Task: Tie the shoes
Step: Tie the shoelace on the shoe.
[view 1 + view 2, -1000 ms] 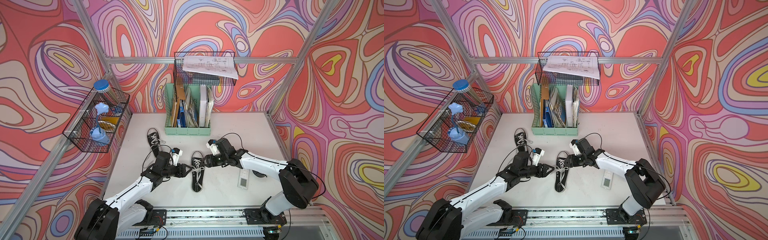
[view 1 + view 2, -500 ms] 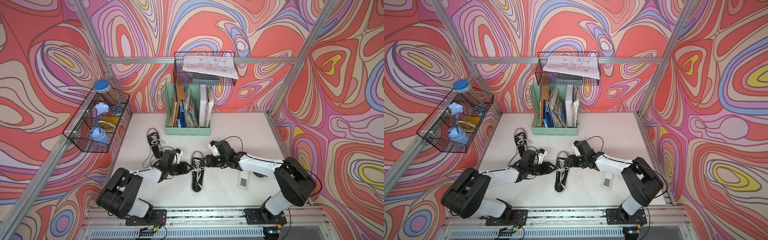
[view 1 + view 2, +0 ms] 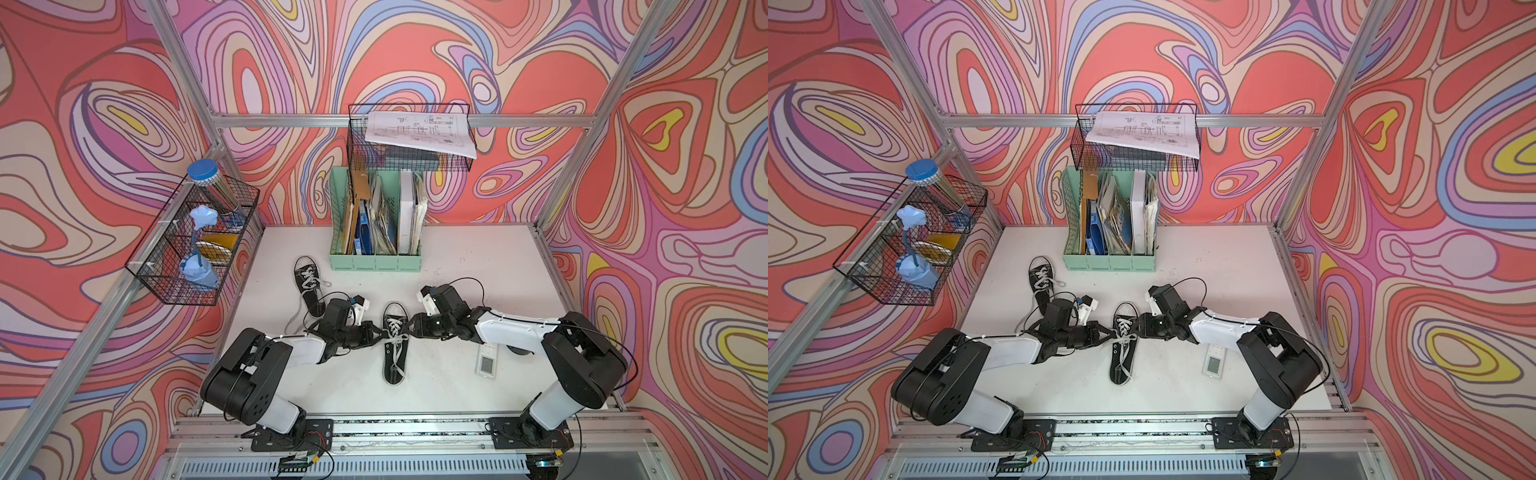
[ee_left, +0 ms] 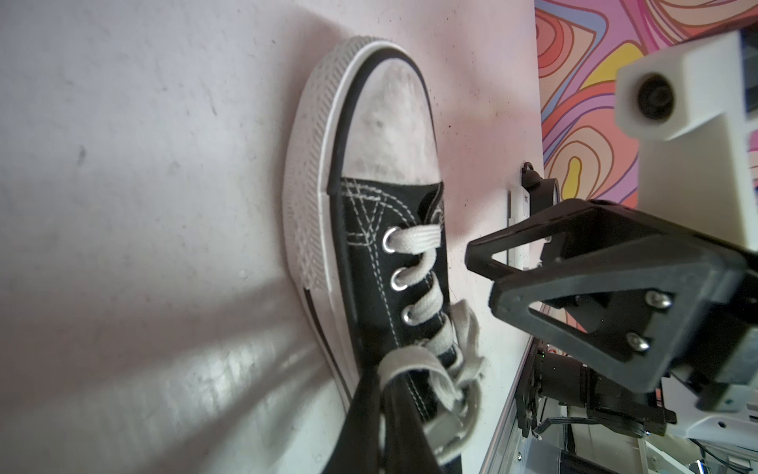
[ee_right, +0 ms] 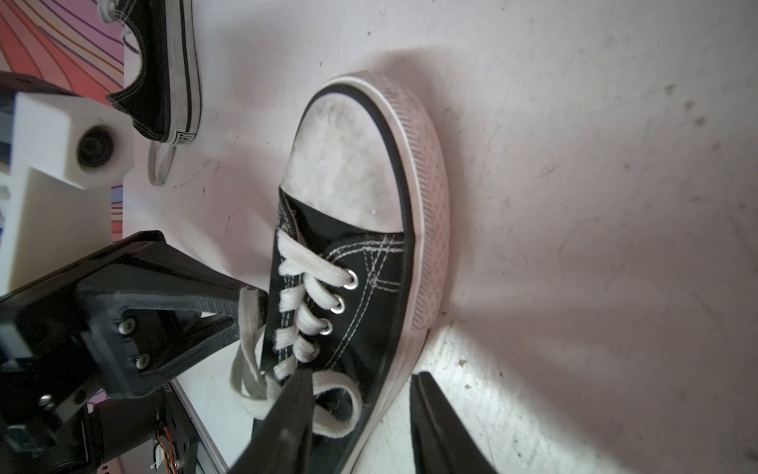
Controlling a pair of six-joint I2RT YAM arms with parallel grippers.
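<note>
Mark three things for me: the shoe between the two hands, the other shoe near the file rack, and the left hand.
Centre shoe (image 3: 395,312): in a top view, on its toe cap.
Far shoe (image 3: 308,279): in a top view, on its crossed laces.
Left hand (image 3: 378,333): in a top view, between its closed fingertips.

Centre shoe heel cut off in both wrist views. Second shoe front cut by right wrist frame. Device screen unreadable, too small.
</note>
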